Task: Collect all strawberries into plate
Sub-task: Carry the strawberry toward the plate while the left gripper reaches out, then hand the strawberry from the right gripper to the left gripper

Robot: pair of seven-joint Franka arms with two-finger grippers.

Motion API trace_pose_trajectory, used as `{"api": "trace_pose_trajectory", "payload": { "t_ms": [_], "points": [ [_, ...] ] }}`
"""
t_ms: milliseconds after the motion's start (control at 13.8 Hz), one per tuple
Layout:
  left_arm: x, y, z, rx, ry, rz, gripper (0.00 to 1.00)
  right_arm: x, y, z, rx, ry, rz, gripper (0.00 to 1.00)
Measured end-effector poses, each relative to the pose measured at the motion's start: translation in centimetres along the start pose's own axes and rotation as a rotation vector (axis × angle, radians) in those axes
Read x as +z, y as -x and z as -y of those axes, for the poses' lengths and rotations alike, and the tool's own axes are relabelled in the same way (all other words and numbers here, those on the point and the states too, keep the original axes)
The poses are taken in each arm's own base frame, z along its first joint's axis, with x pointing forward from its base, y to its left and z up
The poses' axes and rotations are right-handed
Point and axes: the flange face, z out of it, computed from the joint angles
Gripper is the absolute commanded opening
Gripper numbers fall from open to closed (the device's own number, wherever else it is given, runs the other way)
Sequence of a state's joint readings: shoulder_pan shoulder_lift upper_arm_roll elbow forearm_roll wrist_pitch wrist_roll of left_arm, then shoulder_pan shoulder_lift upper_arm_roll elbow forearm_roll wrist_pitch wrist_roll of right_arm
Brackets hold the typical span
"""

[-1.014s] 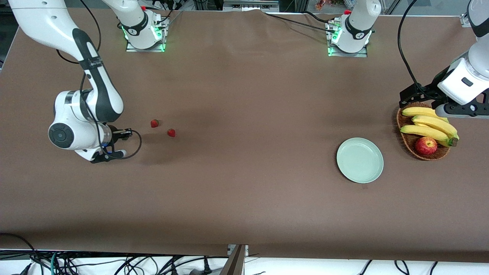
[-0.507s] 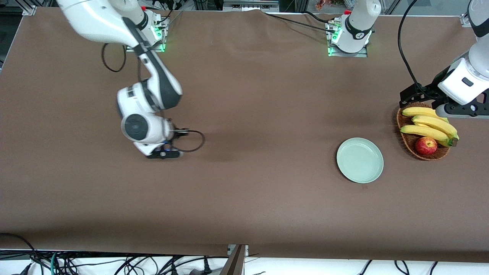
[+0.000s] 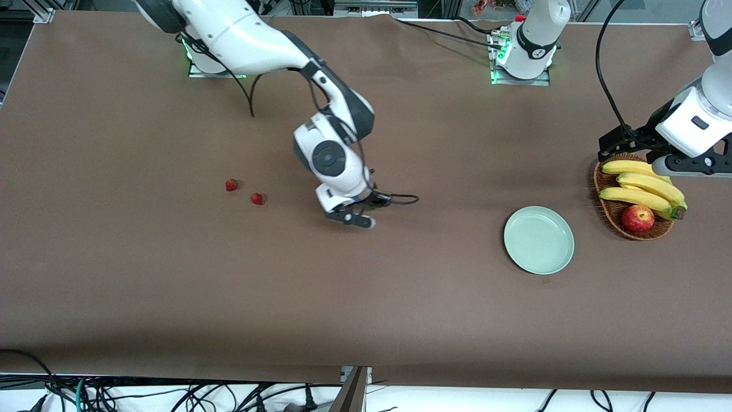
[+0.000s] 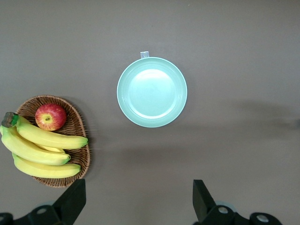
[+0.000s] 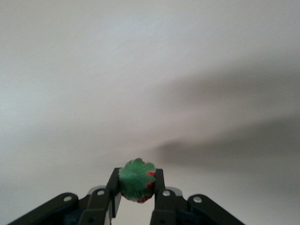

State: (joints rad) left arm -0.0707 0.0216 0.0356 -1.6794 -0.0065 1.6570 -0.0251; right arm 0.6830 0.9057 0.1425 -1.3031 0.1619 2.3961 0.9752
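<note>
Now carrying | right gripper (image 5: 136, 199) jaws clenched on small red green-capped strawberry (image 5: 136, 185), over mid tabletop (image 3: 400, 297) | keep grip firm, release low over round pale mint-green plate (image 3: 538, 240) | left gripper (image 4: 138, 204) waiting, jaws spread, above basket.

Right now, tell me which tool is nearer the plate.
Left. The left tool hangs above the basket beside the plate; the right tool, holding a strawberry, is over mid-table.

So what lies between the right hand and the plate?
Nothing: in the front view, bare table runs from the right hand, shut on a strawberry, to the plate.
</note>
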Motion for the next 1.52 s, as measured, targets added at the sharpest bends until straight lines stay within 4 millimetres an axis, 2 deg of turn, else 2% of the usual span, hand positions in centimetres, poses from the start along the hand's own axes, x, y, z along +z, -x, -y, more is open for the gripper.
{"api": "trace_pose_trajectory", "payload": {
  "t_ms": [145,217,290,434,652,797,941,1086,1231,1376,1521],
  "points": [
    [0.0,0.0,0.0,0.000,0.001,0.000,1.00,3.3,3.2,1.8,0.018,-0.046,-0.015,0.00],
    [0.1,0.0,0.0,-0.001,0.001,0.002,1.00,4.3,4.0,2.3,0.026,-0.056,-0.016,0.19],
    [0.2,0.0,0.0,0.000,0.001,0.007,1.00,5.0,4.4,2.7,0.033,-0.062,-0.015,0.99],
    [0.8,0.4,-0.5,0.007,0.000,0.054,1.00,5.2,4.2,3.1,0.038,-0.073,-0.019,1.00],
    [1.4,0.7,-2.2,0.033,0.012,0.099,1.00,3.3,2.8,3.8,0.044,-0.096,-0.044,1.00],
    [2.1,0.6,-3.0,0.045,0.025,0.117,1.00,0.3,-0.1,3.6,0.056,-0.086,-0.056,1.00],
    [3.7,0.1,-4.4,0.060,0.055,0.149,1.00,-5.0,-4.9,1.7,-0.008,-0.026,-0.038,1.00],
    [6.5,-0.8,-6.9,0.097,0.068,0.190,1.00,-11.0,-9.9,-2.3,-0.118,0.075,0.033,1.00],
    [9.7,-2.4,-9.4,0.131,0.073,0.184,1.00,-15.1,-14.0,-7.0,-0.208,0.142,0.109,1.00],
    [13.0,-3.9,-11.7,0.160,0.082,0.171,1.00,-16.8,-17.5,-12.4,-0.238,0.192,0.187,1.00],
    [16.3,-5.1,-13.9,0.179,0.092,0.154,1.00,-16.2,-20.1,-18.6,-0.255,0.247,0.250,1.00]
  ]
}}
